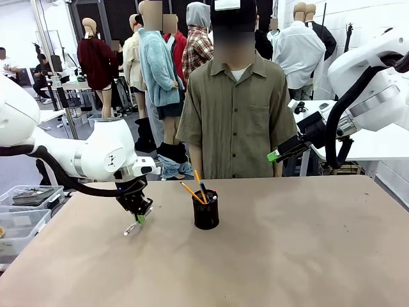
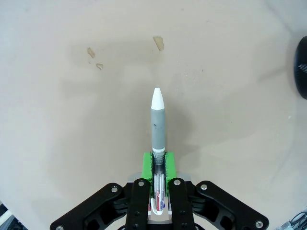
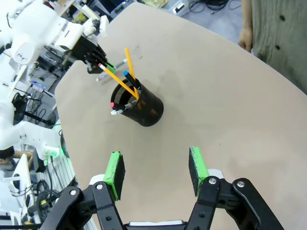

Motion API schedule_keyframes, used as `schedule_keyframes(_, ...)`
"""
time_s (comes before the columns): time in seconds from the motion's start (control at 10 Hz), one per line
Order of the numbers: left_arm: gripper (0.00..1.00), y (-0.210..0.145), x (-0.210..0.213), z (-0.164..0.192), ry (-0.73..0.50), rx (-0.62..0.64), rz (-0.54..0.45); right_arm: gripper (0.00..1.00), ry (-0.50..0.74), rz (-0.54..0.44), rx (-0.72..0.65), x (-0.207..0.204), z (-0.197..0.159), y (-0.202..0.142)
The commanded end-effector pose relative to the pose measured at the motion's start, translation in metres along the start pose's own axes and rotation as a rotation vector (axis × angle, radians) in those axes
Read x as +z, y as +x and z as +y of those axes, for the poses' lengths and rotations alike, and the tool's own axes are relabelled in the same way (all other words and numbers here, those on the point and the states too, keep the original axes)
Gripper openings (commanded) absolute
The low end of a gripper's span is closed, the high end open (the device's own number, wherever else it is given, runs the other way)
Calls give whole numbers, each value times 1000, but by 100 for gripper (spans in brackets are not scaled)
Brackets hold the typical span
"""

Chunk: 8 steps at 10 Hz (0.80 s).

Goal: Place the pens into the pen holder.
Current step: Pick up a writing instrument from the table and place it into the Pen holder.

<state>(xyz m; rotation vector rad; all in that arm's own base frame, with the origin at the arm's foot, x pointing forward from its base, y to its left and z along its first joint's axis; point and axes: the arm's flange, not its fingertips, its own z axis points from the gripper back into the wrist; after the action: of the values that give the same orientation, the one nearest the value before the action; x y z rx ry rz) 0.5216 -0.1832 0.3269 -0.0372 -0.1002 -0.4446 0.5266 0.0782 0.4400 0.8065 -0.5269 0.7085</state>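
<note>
Left gripper [image 2: 158, 165] clamps a pen [image 2: 158, 125]
Pen tip pokes out past the pads; right gripper [image 3: 156, 172] open, above the table, pen holder [image 3: 142, 108] ahead.

No readable text, labels, brands or numbers are showing anywhere. Red and blue marks on the pen [image 2: 159, 139] barrel between the left pads are too small to read.

The pen holder [image 2: 302, 67] is cut off by the right edge of the left wrist view — just a dark curve shows. The white pen's [image 2: 159, 129] rear end sticks out past the left pincer's [image 2: 159, 165] green pads. In the front view its markings are too small to tell
</note>
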Motion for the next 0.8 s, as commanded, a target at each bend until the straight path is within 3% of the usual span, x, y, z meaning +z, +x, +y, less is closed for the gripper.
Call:
schedule_keyframes(0.0, 0, -23, 27, 3, 15, -79, -135, 68, 17, -6, 16, -1, -2, 1)
schedule_keyframes(0.2, 0, -32, 47, 1, -71, -267, -331, 68, 17, -6, 16, -1, -2, 1)
schedule_keyframes(0.4, 0, -33, 59, 0, -142, -370, -561, 68, 17, -6, 16, -1, -2, 1)
schedule_keyframes(0.7, 0, -19, 74, 5, -280, -562, -734, 68, 17, -6, 16, -1, -2, 1)
